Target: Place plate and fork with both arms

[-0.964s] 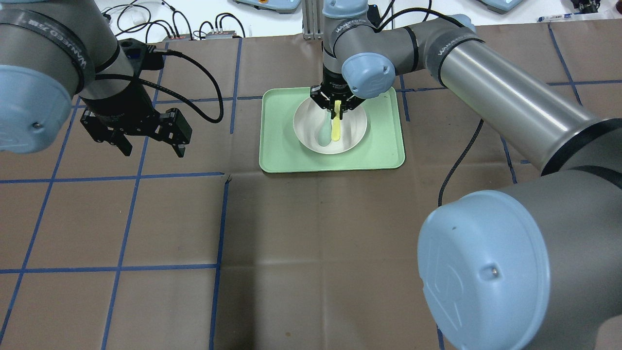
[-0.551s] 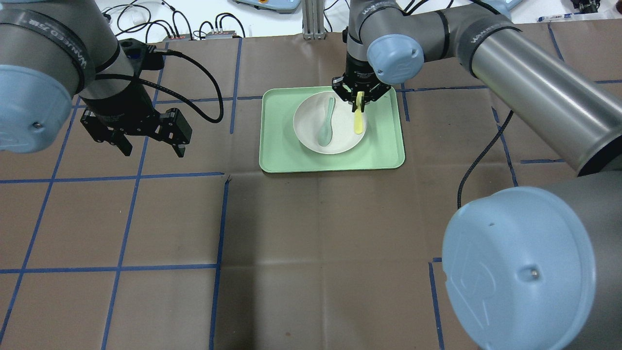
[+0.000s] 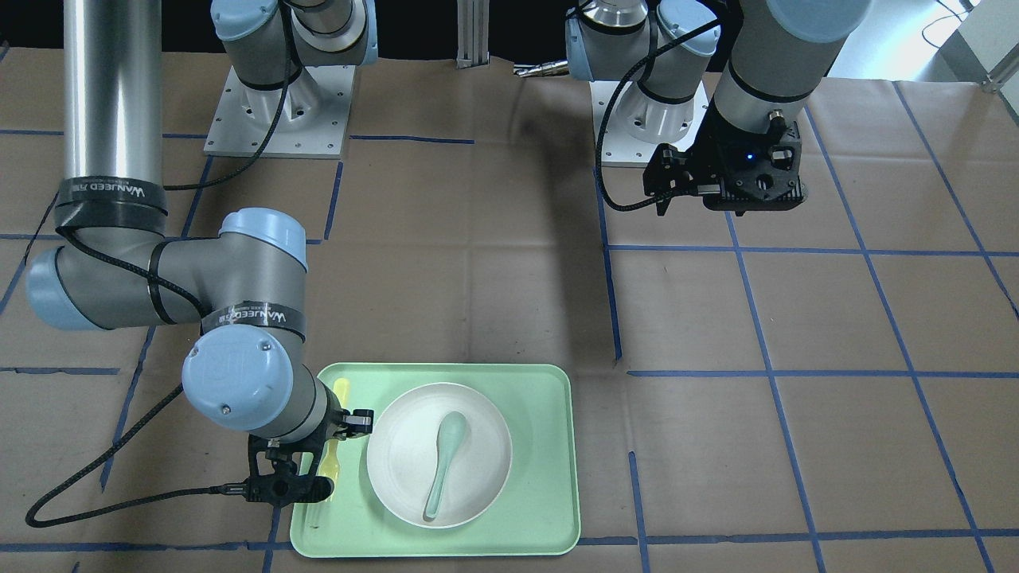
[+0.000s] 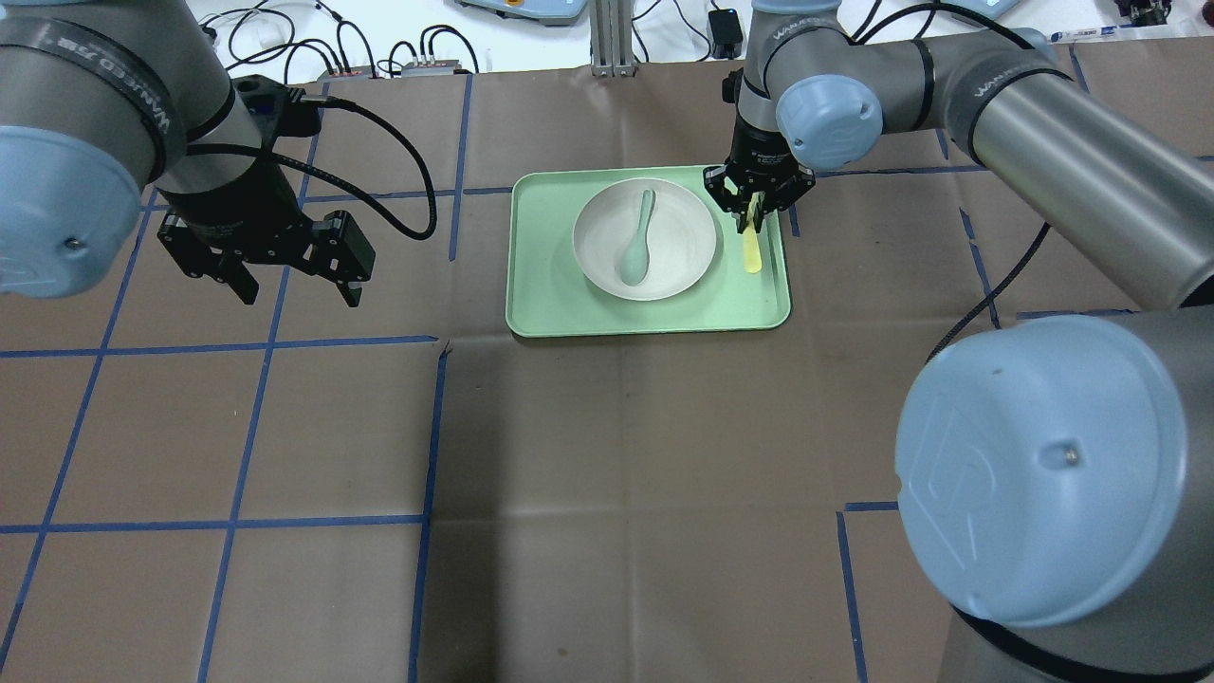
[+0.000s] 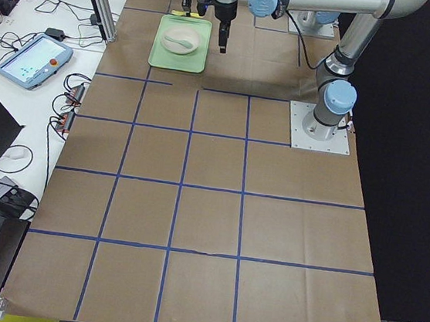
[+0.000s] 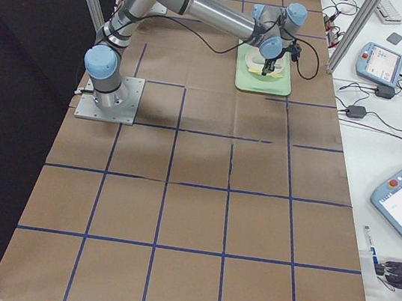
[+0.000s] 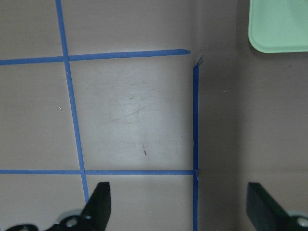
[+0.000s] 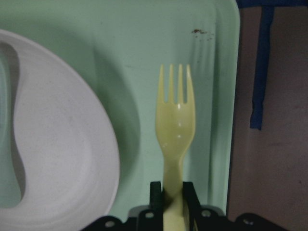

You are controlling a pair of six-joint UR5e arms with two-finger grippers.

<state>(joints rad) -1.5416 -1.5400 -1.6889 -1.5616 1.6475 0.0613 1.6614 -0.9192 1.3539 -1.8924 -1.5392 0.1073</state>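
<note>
Item 1, right tool (image 4: 752,216): it is clamping the handle of the fork (image 8: 175,125), with one finger closed on each side of the stem. The fork is projecting from the tool with its tines pointing toward the far edge of the desk (image 4: 616,474). Its length is running roughly parallel to the right rim of the tray (image 4: 541,285). It is sitting over the narrow bare strip of tray floor between the plate (image 4: 688,237) and that right rim, just beside the plate and not overlapping it. Whether the tines are touching the tray floor cannot be told.

Item 2, plate: it is lying flat in the middle of the tray. A spoon (image 4: 637,249) is resting inside it, with its bowl toward the near side and its handle toward the far side.

Item 3, tray: it is lying flat on the far middle part of the desk. Blue tape lines (image 4: 237,522) are dividing the brown desk cover into squares.

Item 4, left tool (image 4: 301,294): it is hovering above bare desk cover, well to the left of the tray. Its fingers are spread wide and are gripping nothing. Its wrist camera is showing desk cover, tape and one corner of the tray.
</note>
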